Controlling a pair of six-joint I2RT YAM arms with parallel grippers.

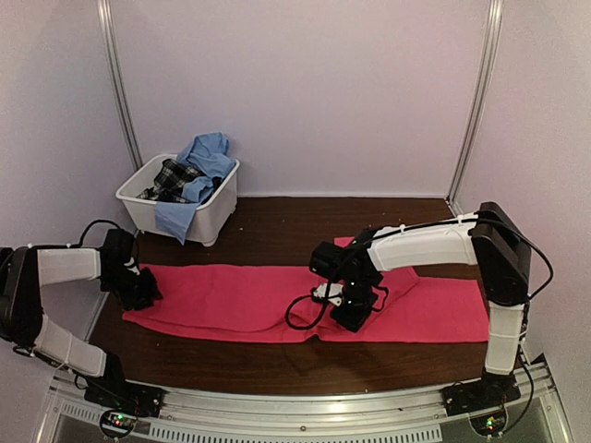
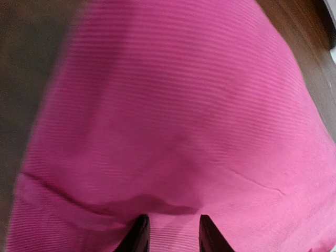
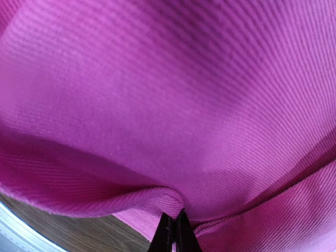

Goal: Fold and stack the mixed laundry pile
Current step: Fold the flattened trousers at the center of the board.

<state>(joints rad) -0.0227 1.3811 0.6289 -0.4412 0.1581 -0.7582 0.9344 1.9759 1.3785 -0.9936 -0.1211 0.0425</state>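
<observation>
While pinching a raised fold at the hem of the pink-red cloth (image 1: pixel 231 297), pressed fully together with no gap between the fingers: right gripper (image 3: pixel 175 215), low over the middle of the bench (image 1: pixel 277 221), close to its front edge. Bare wood visible under the lifted hem. Left gripper (image 2: pixel 170 223) spread by a modest gap, nothing between the fingers, set over the cloth's left end near the bench's left edge; touching the fabric or just above it, cannot tell. Left wrist view smeared by blur, so only ribbed weave and one shallow crease to make out. Cloth laid out as a long strip across the front half of the bench, from the left edge nearly to the right edge, its middle partly hidden under the right arm and a black cable loop (image 1: pixel 300 314). White tub (image 1: pixel 138 212) at the back left corner of the bench, holding a light blue shirt (image 1: pixel 208 152) draped over the front rim and a black-and-white plaid garment (image 1: pixel 171 175) tucked beside it. Deeper contents of the tub out of sight.
</observation>
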